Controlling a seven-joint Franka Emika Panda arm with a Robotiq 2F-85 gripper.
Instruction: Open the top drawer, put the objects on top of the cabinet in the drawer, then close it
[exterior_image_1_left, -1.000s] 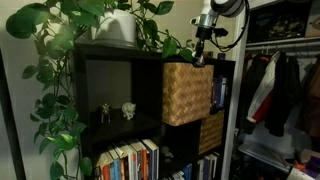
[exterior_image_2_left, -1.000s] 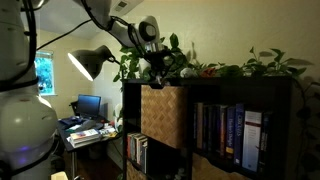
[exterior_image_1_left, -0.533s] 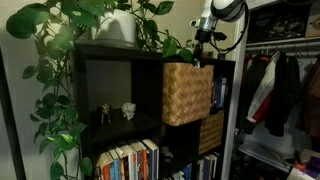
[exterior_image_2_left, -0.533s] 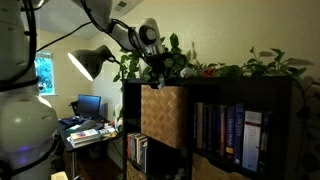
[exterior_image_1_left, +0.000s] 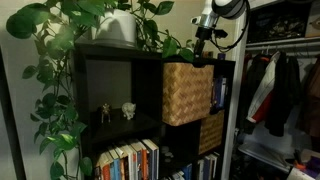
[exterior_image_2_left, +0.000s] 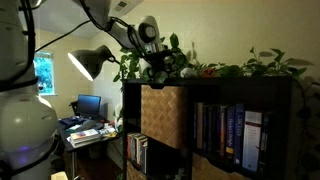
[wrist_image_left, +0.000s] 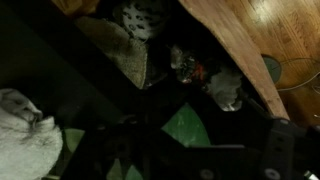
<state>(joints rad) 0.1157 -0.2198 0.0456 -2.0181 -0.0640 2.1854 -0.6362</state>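
- Dim room, with a tall black cabinet (exterior_image_1_left: 76, 100) close by and trailing plant leaves (exterior_image_1_left: 50, 60) hanging down over its near side.
- Nearest and lowest, a row of books (exterior_image_1_left: 130, 160) stood in a bottom cube.
- Above them, two little figurines (exterior_image_1_left: 116, 111), one dark and one whitish, stood apart in an open cube.
- Beside that cube sat the top drawer (exterior_image_1_left: 187, 93), a tan wicker bin filling its upper compartment. A smaller, darker woven bin (exterior_image_1_left: 210, 132) sat one cube lower, in the next column to the right.
- Just over the wicker bin's top edge hung the gripper (exterior_image_1_left: 203, 50), pointing down. In both exterior views it was too small, and in the wrist view too dark, for me to tell how far apart its jaws stood.
- Down in the wrist view lay small trinkets (wrist_image_left: 205, 78), one dark with a reddish spot and one whitish, close together. I could not tell what they rested on.
- Up on the cabinet top a white plant pot (exterior_image_1_left: 120, 28) stood among the leaves.
- Farther off, clothes (exterior_image_1_left: 275, 90) hung in a closet.
- From another side, the bin (exterior_image_2_left: 162, 115) showed beneath the gripper (exterior_image_2_left: 158, 68), with a desk lamp (exterior_image_2_left: 90, 62) and a lit monitor (exterior_image_2_left: 90, 103) behind.
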